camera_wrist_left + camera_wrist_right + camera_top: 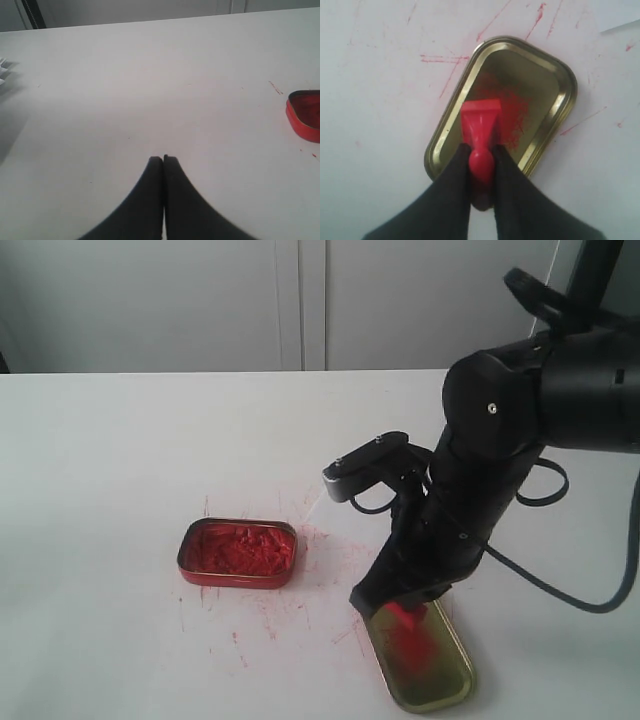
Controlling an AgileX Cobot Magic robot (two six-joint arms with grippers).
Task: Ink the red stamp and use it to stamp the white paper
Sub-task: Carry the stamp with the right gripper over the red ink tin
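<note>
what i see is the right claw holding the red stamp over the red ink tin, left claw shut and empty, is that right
Not quite. The right wrist view shows the right claw holding the red stamp over the gold lid, not the red ink tin. The left claw is shut and empty.

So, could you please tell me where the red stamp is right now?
The red stamp is clamped in the right gripper, over the gold lid near the front right of the exterior view, right of the red ink tin.
</note>
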